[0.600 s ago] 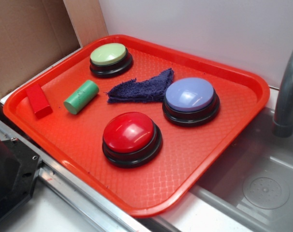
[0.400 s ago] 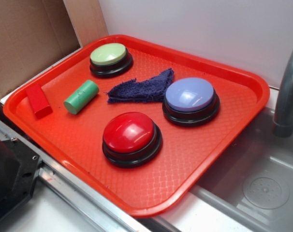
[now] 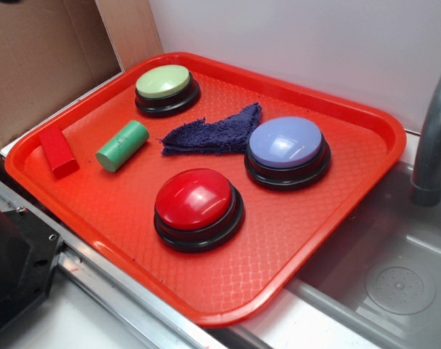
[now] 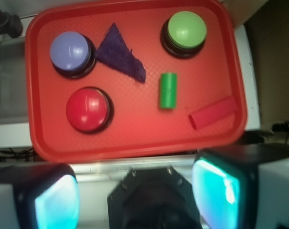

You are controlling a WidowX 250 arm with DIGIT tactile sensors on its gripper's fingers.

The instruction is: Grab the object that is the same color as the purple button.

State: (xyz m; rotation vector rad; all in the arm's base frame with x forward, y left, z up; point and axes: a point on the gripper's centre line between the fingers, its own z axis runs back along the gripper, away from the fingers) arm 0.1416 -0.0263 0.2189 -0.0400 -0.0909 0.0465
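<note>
Red tray (image 3: 366,156): three buttons, rag (image 3: 213,133), cylinder, block.

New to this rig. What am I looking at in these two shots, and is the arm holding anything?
One shot is from a fixed camera beside the bench; the other is from a camera on the robot arm's wrist, looking down. The two blurry blocks with teal faces at its bottom edge are the gripper fingers, wide apart and empty. An orange tray holds three dome buttons: the purple button, a red button and a green button. A dark purple rag lies against the purple button. A green cylinder and a red block lie nearby. Nothing is held.
</note>
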